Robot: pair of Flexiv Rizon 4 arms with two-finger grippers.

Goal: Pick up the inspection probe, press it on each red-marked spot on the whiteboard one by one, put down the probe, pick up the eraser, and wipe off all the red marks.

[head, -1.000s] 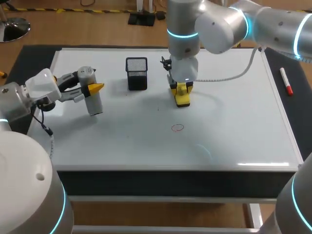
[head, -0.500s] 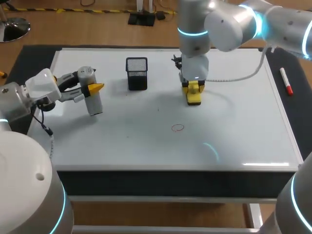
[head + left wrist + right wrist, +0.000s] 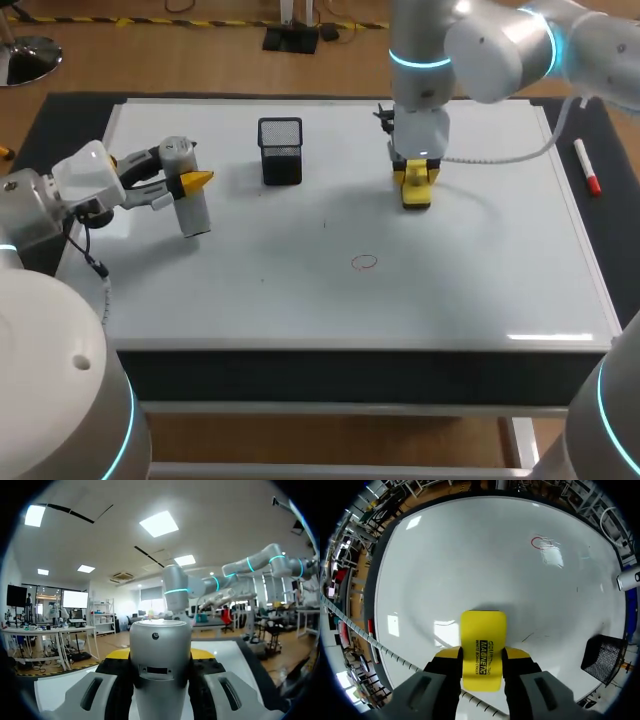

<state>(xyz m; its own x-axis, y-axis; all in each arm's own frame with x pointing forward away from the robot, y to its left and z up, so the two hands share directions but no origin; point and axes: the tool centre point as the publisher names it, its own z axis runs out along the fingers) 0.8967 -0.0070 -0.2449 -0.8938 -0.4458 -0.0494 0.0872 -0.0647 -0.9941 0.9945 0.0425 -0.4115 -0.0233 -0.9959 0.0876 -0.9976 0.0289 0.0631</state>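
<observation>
My right claw pinches the yellow eraser from both sides, and the block's free end sticks out ahead of the yellow tips. It sits low at the whiteboard, in the far half and a little right of the middle. I cannot tell whether the eraser touches the surface.

One small red circle lies on the board nearer the front edge, well apart from the eraser.

A black mesh pen cup stands towards the far edge, left of the middle.

My left claw clamps the silver inspection probe, which is upright near the left edge with its foot in the air above the board.

A red marker lies on the black mat past the board's right edge.
</observation>
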